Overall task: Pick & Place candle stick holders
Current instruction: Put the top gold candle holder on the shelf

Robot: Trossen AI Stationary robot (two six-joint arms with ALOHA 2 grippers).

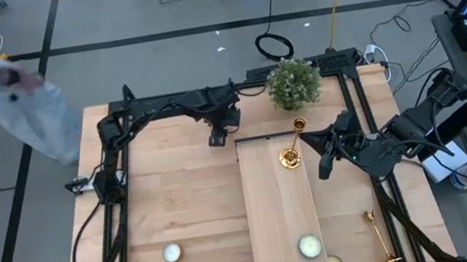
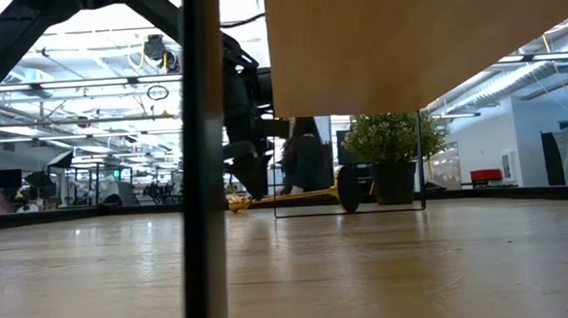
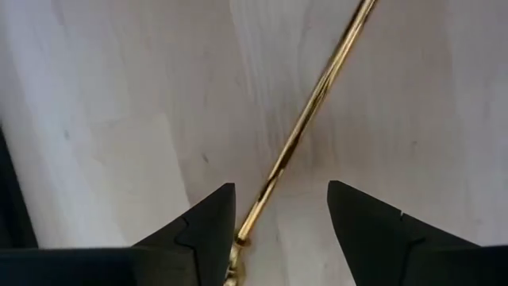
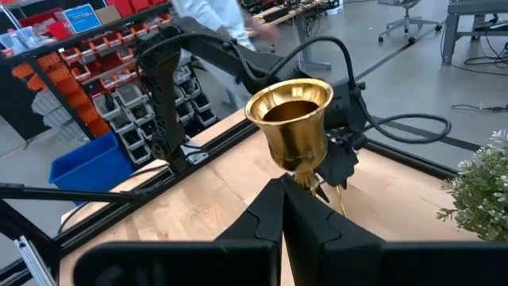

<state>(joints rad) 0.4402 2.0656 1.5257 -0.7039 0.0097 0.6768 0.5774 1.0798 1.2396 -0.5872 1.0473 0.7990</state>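
Left gripper: upper centre of the high view, just left of the raised board. Its fingers are spread apart and hold nothing.
Lying candle stick holder: flat on the table under that gripper. In the left wrist view its stem passes through the gap between the fingers.
Long axis: it runs diagonally from that view's upper right to its bottom centre, slanted across the gap and closer to the finger at lower left. You would probably need to centre on it before closing.
Right gripper: right of centre in the high view, clenched on the stem of a second holder just below its cup.
Third holder: lies at lower right of the high view, well apart from both arms.
Nearer arm: the left, for the lying one.
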